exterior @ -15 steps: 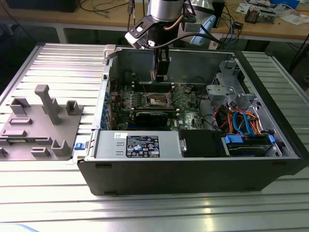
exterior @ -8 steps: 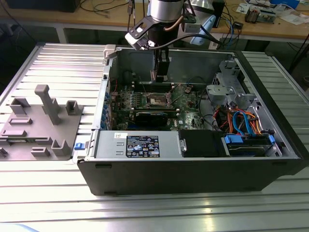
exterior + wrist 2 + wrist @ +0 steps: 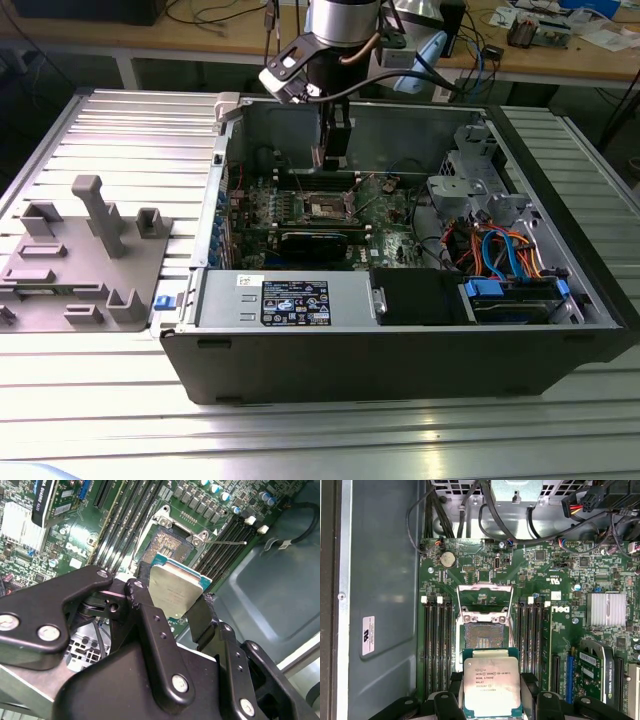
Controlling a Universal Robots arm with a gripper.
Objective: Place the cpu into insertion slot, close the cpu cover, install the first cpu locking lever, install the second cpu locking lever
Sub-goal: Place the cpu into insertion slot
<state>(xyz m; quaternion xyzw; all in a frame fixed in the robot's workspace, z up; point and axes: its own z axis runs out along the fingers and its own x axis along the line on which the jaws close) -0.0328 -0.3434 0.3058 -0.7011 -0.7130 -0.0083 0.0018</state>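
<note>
On the desk (image 3: 100, 420), the open computer case (image 3: 400, 360) sits with a grey fixture tray (image 3: 80, 260) at its 9 o'clock in the exterior view. Over the green motherboard (image 3: 555, 575), the gripper (image 3: 333, 155) hangs with its fingers (image 3: 150, 615) drawn in on two opposite edges of the cpu (image 3: 491, 685). Only the pick-up looks finished. The cpu cover (image 3: 485, 597) stands swung open, the insertion slot (image 3: 482, 635) lies bare, and the chip is held in the air just short of it. Its silver face is turned towards the first wrist camera. It is near square with no marked long axis, its edges roughly parallel with the slot's.
</note>
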